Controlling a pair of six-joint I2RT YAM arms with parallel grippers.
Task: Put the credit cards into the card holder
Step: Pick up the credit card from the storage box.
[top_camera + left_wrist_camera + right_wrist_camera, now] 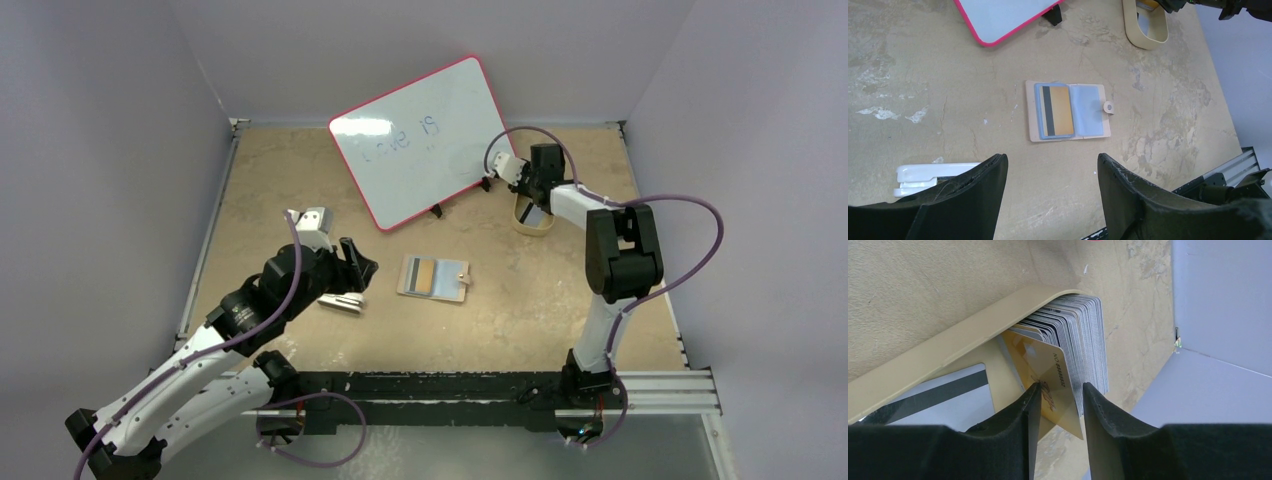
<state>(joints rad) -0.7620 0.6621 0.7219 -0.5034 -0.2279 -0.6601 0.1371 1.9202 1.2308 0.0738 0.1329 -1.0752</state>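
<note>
From above, the left pincer (358,268) is seen hovering, the open holder (434,279) lying just ahead and right of it and a white block (342,302) partly hidden beneath it; the right pincer (528,198) reaches into a tray (535,228), its tips obscured. In the left wrist view, the fingers are spread wide with nothing between, and an orange card (1058,111) is seen inside the holder's left half. In the right wrist view, the fingers are set narrowly about a gold card (1048,365) tilted off the stack of cards (1083,335); whether it is clamped cannot be told.
</note>
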